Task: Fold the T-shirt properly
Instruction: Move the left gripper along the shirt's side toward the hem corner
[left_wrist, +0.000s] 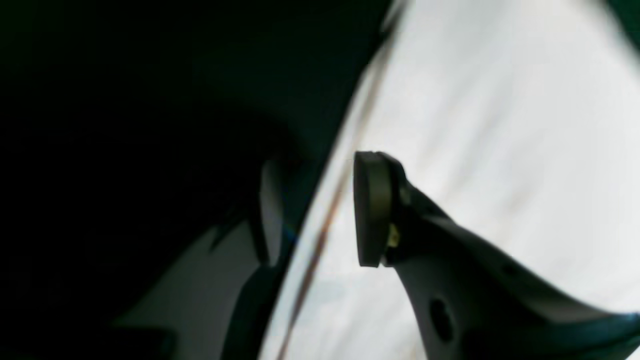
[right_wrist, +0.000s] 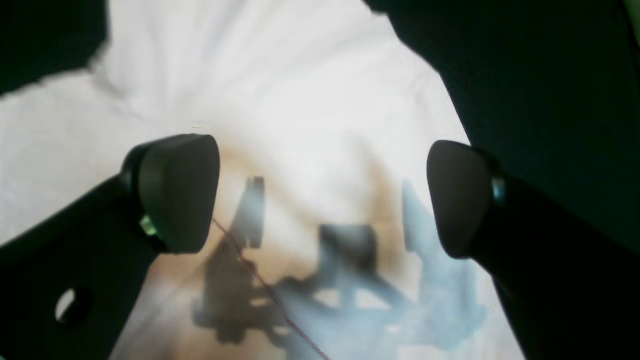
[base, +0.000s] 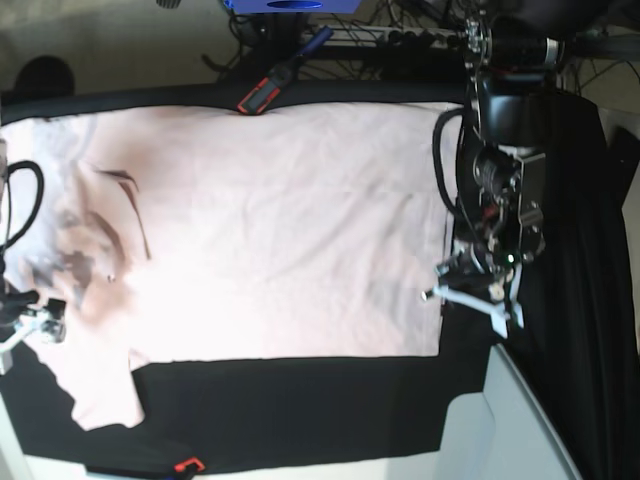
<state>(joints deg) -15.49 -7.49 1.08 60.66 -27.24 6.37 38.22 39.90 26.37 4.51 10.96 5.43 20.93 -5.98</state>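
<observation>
A black table cloth (base: 300, 400) covers the table; a red-and-black clamp (base: 272, 88) lies at its far edge.

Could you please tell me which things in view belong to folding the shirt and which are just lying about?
Belongs to the job:
T-shirt
left gripper
right gripper

Just lying about:
red-handled clamp
blue box
black table cloth
</observation>
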